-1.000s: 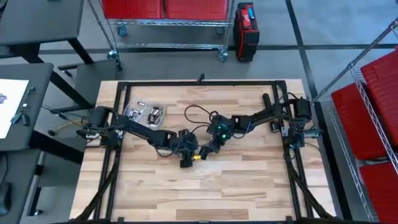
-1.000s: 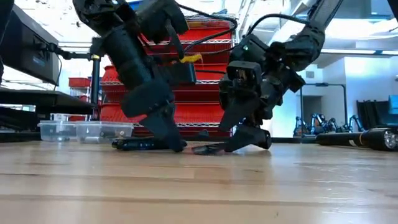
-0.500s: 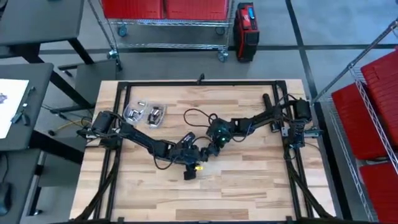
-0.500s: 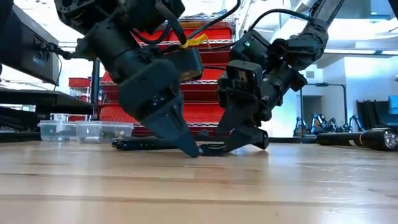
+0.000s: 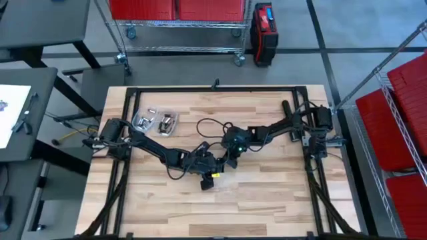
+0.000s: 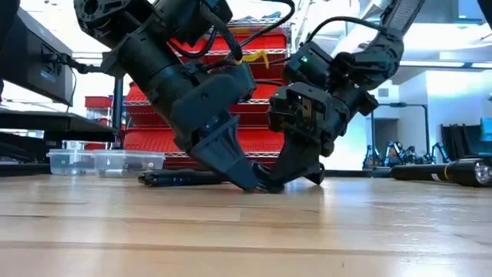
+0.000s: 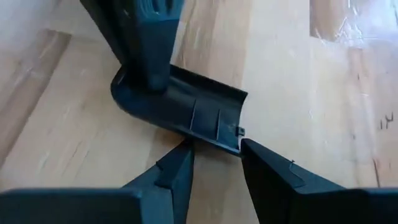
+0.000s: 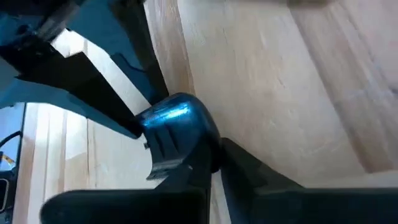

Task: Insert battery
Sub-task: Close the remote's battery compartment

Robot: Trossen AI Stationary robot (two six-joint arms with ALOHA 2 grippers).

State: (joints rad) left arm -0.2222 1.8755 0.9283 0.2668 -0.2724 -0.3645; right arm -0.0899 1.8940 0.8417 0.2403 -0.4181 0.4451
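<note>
A dark curved plastic cover lies on the wooden table near its middle, and also shows in the low view. My right gripper is shut on its rounded end. My left gripper comes at the cover's other, square end with a gap between its fingers. In the high view the two grippers meet tip to tip, left gripper and right gripper. I cannot make out a battery in any view. My left gripper touches the cover's long edge near the square end with both fingertips, and the edge runs across the gap between them. The fingers slant down from the table's left. My right gripper pinches the cover's rounded end between its two fingers, slanting down from the right. The cover stays on the table.
Two clear plastic trays with small parts stand at the far left of the table. In the low view a long dark thing lies on the table behind the grippers. Bare wood stretches toward the near edge.
My left gripper has moved toward the near edge and to the right, up to my right gripper, its fingertips coming down to the cover's edge. My right gripper has shut on the cover's rounded end.
</note>
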